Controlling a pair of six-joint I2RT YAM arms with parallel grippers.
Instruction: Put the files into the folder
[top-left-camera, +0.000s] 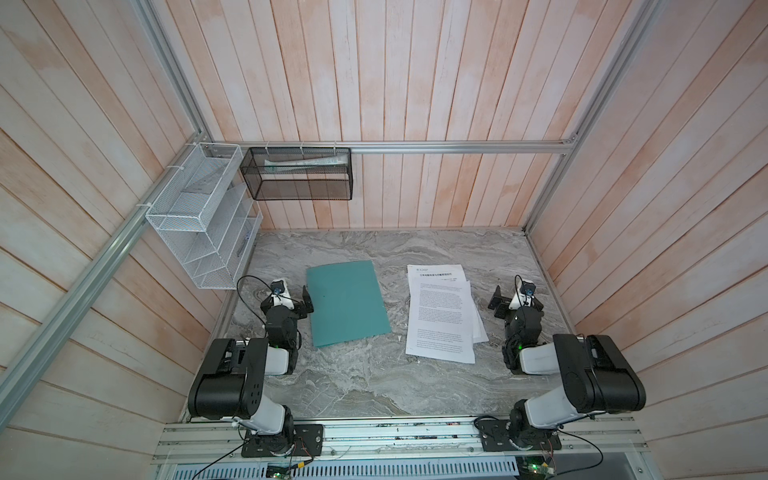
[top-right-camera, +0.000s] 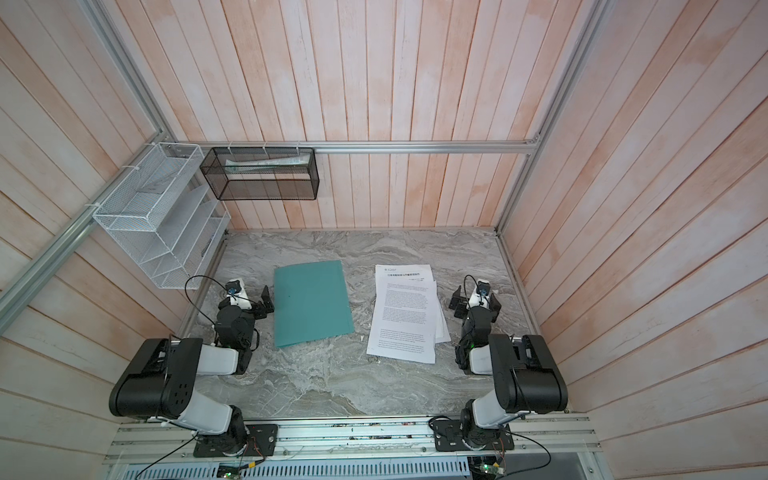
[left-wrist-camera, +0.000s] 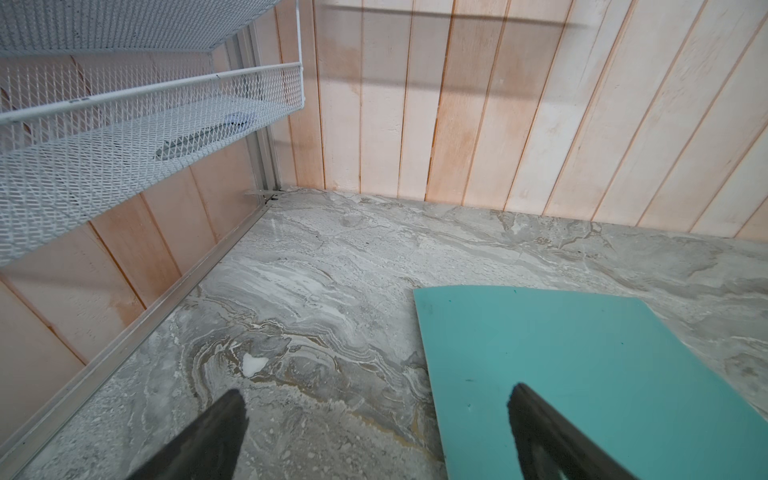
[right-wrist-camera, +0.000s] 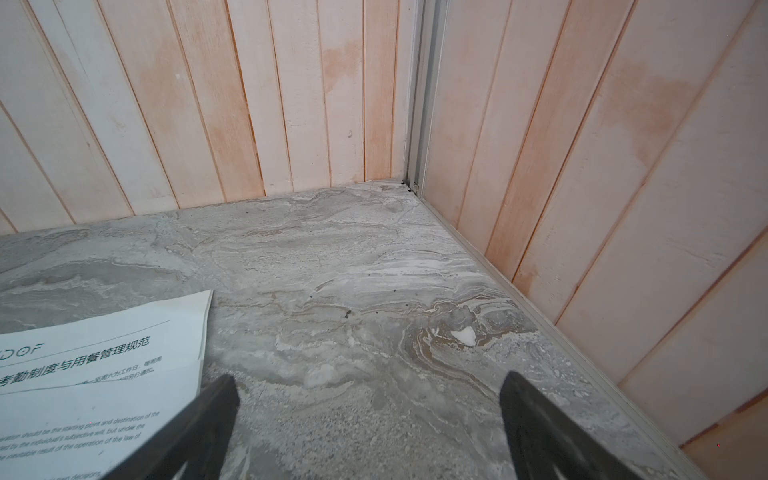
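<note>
The teal-green folder (top-left-camera: 347, 307) (top-right-camera: 311, 307) lies shut and flat on the marble table, left of centre. The files (top-left-camera: 440, 316) (top-right-camera: 405, 316), a loose stack of white printed sheets with a heading on the top one, lie to its right. My left gripper (top-left-camera: 307, 301) (left-wrist-camera: 376, 390) hovers open at the folder's left edge; in the left wrist view one finger stands over the folder (left-wrist-camera: 582, 365), the other over bare table. My right gripper (top-left-camera: 496, 305) (right-wrist-camera: 368, 376) stands open just right of the files (right-wrist-camera: 91, 374), nothing between its fingers.
A white wire rack (top-left-camera: 203, 232) hangs on the left wall above the left arm. A black mesh basket (top-left-camera: 299, 174) with rolled papers hangs on the back rail. Wood-panel walls close the marble table (top-left-camera: 374, 382) on three sides.
</note>
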